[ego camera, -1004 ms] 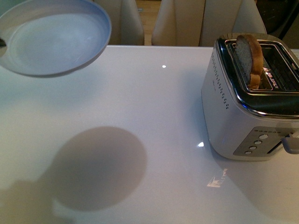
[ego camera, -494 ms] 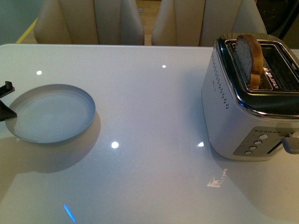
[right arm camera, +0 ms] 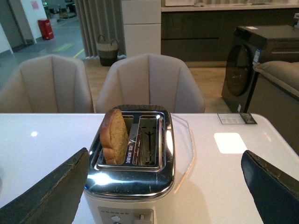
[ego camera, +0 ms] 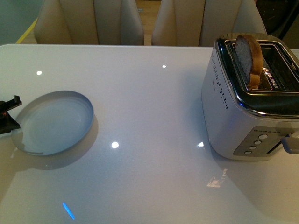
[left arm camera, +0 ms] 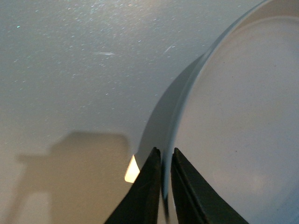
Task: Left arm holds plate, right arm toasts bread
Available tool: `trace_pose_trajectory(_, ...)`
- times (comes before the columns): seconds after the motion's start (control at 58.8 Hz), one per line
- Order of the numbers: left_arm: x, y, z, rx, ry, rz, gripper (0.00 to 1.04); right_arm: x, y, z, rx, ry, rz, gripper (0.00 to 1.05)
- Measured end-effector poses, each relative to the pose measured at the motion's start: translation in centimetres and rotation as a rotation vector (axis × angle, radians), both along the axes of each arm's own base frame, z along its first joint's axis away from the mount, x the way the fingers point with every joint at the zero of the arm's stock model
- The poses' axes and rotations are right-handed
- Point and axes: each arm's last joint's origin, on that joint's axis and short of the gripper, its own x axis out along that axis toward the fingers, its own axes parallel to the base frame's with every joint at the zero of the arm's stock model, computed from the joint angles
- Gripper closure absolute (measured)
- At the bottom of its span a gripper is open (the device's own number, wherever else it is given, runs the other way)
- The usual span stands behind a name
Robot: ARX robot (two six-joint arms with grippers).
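Light brown speckled bread slice (right arm camera: 114, 136) stands upright in the toaster slot, directly ahead of the right gripper (right arm camera: 163, 186) — jaws wide; the left gripper (left arm camera: 162, 186) is opening around the pale blue-white round plate (ego camera: 53, 122) rim.

There is one plate (ego camera: 53, 122) at nine o'clock on the table and one toaster (ego camera: 250, 100) at three o'clock. It has two slots and holds one bread slice (ego camera: 248, 58). Two chairs (ego camera: 91, 21) stand at twelve o'clock.
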Motion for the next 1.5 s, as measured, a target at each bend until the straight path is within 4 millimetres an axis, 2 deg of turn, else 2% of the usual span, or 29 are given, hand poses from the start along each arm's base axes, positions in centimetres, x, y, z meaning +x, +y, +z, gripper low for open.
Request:
trace_pose_trajectory(0.272, -0.6, 0.2, -0.1, 0.009, 0.006, 0.032, 0.37, 0.0, 0.0, 0.0, 0.0, 0.0, 0.0, 0.09)
trace_pose_trajectory(0.391, -0.3, 0.2, 1.8, -0.007, -0.069, 0.057, 0.2, 0.0, 0.0, 0.0, 0.0, 0.0, 0.0, 0.09)
trace_pose_trajectory(0.494, 0.1, 0.1, 5.6, -0.011, -0.196, 0.072, 0.06, 0.0, 0.0, 0.0, 0.0, 0.0, 0.0, 0.09)
trace_pose_trajectory(0.63, -0.1, -1.1, 12.1, -0.014, -0.39, 0.055, 0.07, 0.0, 0.0, 0.0, 0.0, 0.0, 0.0, 0.09)
trace_pose_trajectory(0.766, -1.8, -3.7, 18.1, -0.008, -0.543, 0.005, 0.07, 0.0, 0.0, 0.0, 0.0, 0.0, 0.0, 0.09)
trace_pose_trajectory(0.936, -4.9, -6.8, 23.3, -0.069, -0.656, -0.037, 0.07, 0.0, 0.0, 0.0, 0.0, 0.0, 0.0, 0.09)
trace_pose_trajectory(0.97, -5.7, -7.7, 24.4, -0.022, -0.73, -0.038, 0.1, 0.0, 0.0, 0.0, 0.0, 0.0, 0.0, 0.09)
trace_pose_trajectory(1.004, -6.8, -8.4, 25.2, 0.097, -0.879, -0.029, 0.18, 0.0, 0.0, 0.0, 0.0, 0.0, 0.0, 0.09)
trace_pose_trajectory(1.072, -8.9, -9.1, 25.8, 0.284, -1.082, -0.016, 0.3, 0.0, 0.0, 0.0, 0.0, 0.0, 0.0, 0.09)
trace_pose_trajectory(1.123, -10.5, -9.6, 25.5, 0.358, -1.163, -0.011, 0.4, 0.0, 0.0, 0.0, 0.0, 0.0, 0.0, 0.09)
trace_pose_trajectory(1.243, -13.7, -10.3, 22.7, 0.409, -1.148, -0.056, 0.69, 0.0, 0.0, 0.0, 0.0, 0.0, 0.0, 0.09)
trace_pose_trajectory(1.379, -16.0, -10.3, 21.5, 0.42, -1.144, -0.058, 0.94, 0.0, 0.0, 0.0, 0.0, 0.0, 0.0, 0.09)
trace_pose_trajectory(1.43, -16.7, -10.3, 21.2, 0.419, -1.149, -0.058, 1.02, 0.0, 0.0, 0.0, 0.0, 0.0, 0.0, 0.09)
trace_pose_trajectory(1.498, -17.9, -10.3, 20.6, 0.423, -1.148, -0.062, 1.02, 0.0, 0.0, 0.0, 0.0, 0.0, 0.0, 0.09)
